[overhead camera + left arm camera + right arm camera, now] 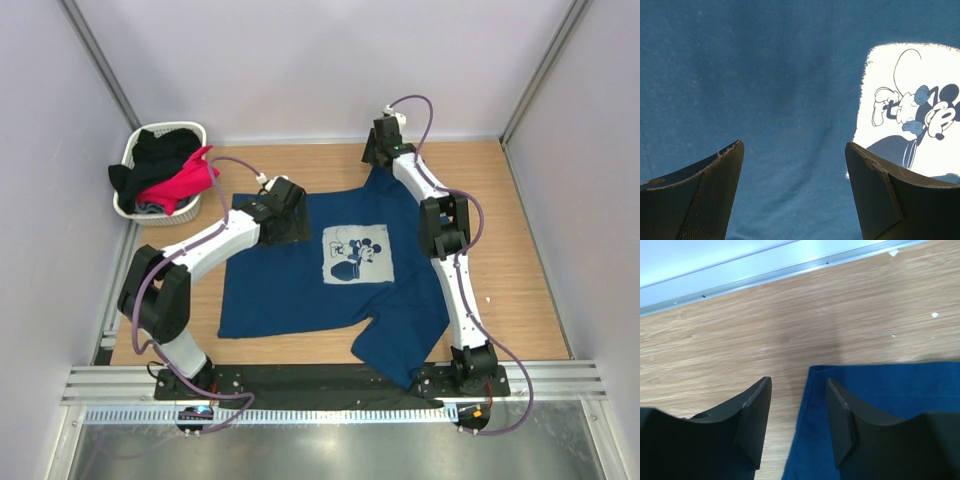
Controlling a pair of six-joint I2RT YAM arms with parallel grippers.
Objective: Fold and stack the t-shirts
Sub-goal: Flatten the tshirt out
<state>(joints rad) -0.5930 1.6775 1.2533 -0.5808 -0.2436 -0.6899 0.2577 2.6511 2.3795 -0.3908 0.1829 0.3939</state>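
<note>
A navy t-shirt (290,285) lies spread on the wooden table with its pale mouse print (357,256) facing up. My left gripper (285,210) hangs open over the shirt's left part. In the left wrist view its fingers (715,170) stand wide apart above the blue cloth (765,75), with the print (912,110) to the right. My right gripper (383,150) is at the shirt's far edge. In the right wrist view it (797,385) is open, its jaws on either side of the corner edge of the cloth (900,385). Pink (185,182) and black (160,150) t-shirts lie in a basket.
The white woven basket (172,127) stands at the table's back left corner. A rumpled part of the navy shirt (400,340) reaches the near edge by the right arm's base. Bare wood (520,250) lies to the right, a metal rail (765,270) and walls behind.
</note>
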